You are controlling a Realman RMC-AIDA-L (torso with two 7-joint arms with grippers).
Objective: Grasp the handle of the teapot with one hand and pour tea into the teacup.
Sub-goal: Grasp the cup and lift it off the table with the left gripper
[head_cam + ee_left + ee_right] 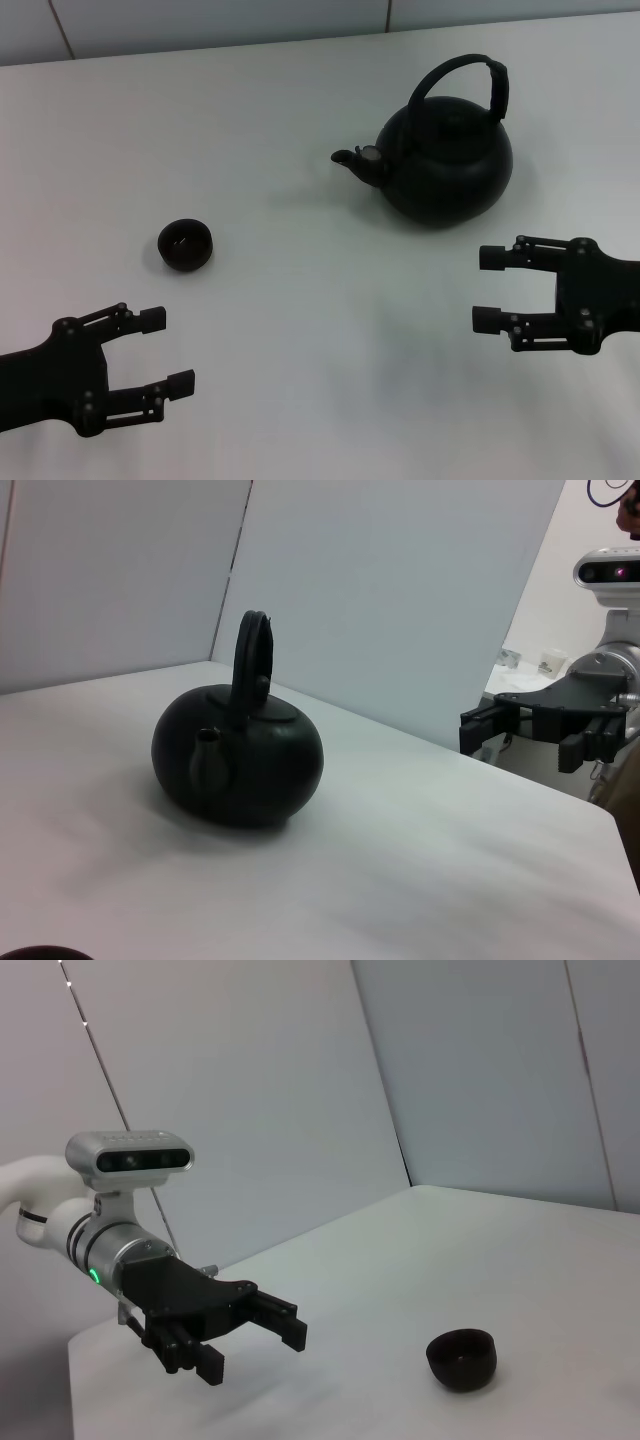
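The teapot (447, 165) sits upright on the white bench (300, 290), toward the far right, its short spout (358, 163) pointing left toward the cup side. The handle (470, 85) arches over the lid, standing upright, with the thicker sleeve (497, 88) on its right side; nothing touches it. The teacup (185, 245) stands upright well to the left of the teapot and nearer the robot, apart from everything.

The right gripper (487, 289) hovers well above the bench just in front of the teapot, not touching it, fingers spread wide and pointing left. The left gripper (167, 350) hangs at the near left, in front of the teacup and clear of it, also wide open and holding nothing.
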